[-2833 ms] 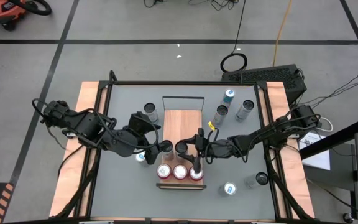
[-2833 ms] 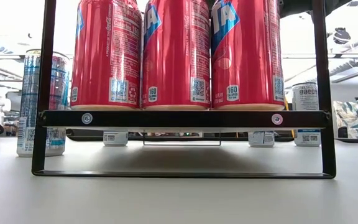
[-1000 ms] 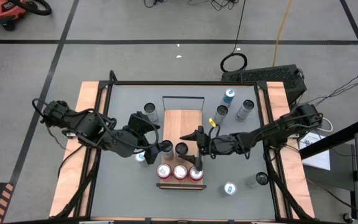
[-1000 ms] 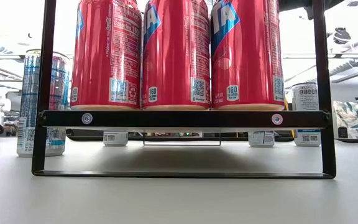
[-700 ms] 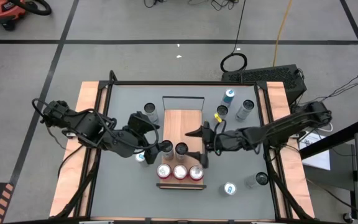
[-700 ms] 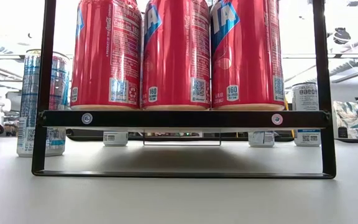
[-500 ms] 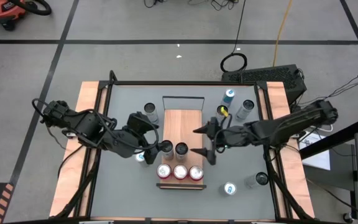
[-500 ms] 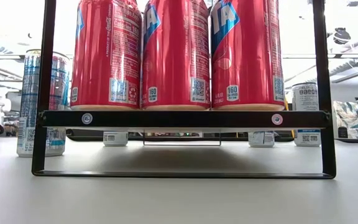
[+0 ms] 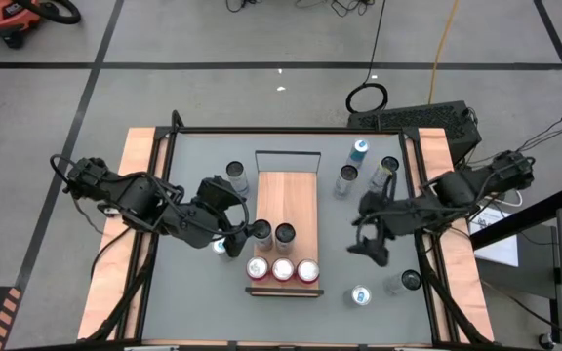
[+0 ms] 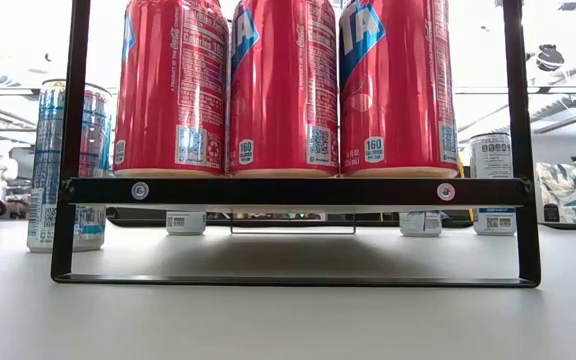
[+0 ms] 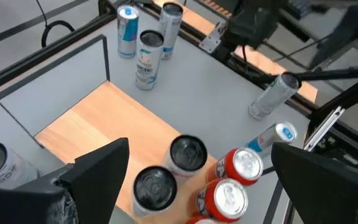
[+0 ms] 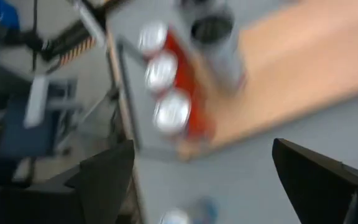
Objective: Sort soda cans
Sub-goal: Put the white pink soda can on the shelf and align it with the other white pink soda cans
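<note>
A wooden tray (image 9: 286,200) with a black frame sits in the middle of the table (image 9: 193,156). Along its near edge stand three red cans (image 9: 282,269) in a row, touching one another. Just behind them on the wood stand two grey cans (image 9: 273,232) with dark tops, side by side toward the tray's left edge. The far half of the tray is bare wood.

Outside the tray, a grey can (image 9: 236,176) stands near the table's far left. A blue can (image 9: 353,166) and two grey cans (image 9: 385,172) stand near the far right corner. A blue can (image 9: 360,295) and a grey can (image 9: 407,282) stand near the near right corner. Another blue can (image 9: 220,246) sits just left of the tray.

The left gripper (image 9: 254,234) hangs at the tray's left edge beside the grey pair, jaws spread, holding nothing. The right gripper (image 9: 369,232) is over bare table right of the tray, jaws spread wide, empty.
</note>
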Controlling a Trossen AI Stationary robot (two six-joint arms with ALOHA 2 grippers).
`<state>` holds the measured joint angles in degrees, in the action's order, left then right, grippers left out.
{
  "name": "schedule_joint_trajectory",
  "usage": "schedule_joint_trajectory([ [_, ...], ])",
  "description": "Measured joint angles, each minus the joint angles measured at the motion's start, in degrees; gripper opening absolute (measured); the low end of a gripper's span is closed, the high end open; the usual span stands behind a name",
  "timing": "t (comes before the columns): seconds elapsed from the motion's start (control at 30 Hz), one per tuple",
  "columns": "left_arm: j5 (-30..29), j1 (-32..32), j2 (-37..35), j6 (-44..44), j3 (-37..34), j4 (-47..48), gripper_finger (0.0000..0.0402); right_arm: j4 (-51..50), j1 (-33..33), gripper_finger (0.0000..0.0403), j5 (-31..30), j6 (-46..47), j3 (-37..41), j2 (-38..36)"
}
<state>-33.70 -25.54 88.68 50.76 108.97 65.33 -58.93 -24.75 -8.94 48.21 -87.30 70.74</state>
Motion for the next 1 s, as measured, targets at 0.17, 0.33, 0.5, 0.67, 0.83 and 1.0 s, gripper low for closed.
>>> schedule_joint_trajectory([
  [0.17,2.2,-0.3,0.0,0.0,0.0,0.6,0.0397,-6.9,-5.2,0.0353,8.8,9.6,-0.6,0.1],
  [0.33,2.2,-1.3,0.0,0.2,0.0,1.4,0.0397,-13.0,-10.8,0.0353,12.4,16.0,-0.6,0.4],
  [0.5,2.1,-2.3,0.0,1.5,0.0,1.4,0.0397,-17.0,-15.6,0.0353,12.2,18.8,-0.6,0.4],
  [0.67,2.0,-3.2,0.0,2.2,0.0,1.4,0.0397,-22.0,-19.9,0.0352,12.0,20.1,-0.5,1.6],
  [0.83,1.5,-4.4,0.0,3.0,0.0,1.4,0.0397,-23.0,-22.7,0.0352,11.5,18.7,-0.5,3.0],
  [1.0,0.0,-5.4,0.0,3.9,0.0,1.4,0.0397,-23.2,-26.3,0.0359,6.0,16.6,-0.4,3.2],
])
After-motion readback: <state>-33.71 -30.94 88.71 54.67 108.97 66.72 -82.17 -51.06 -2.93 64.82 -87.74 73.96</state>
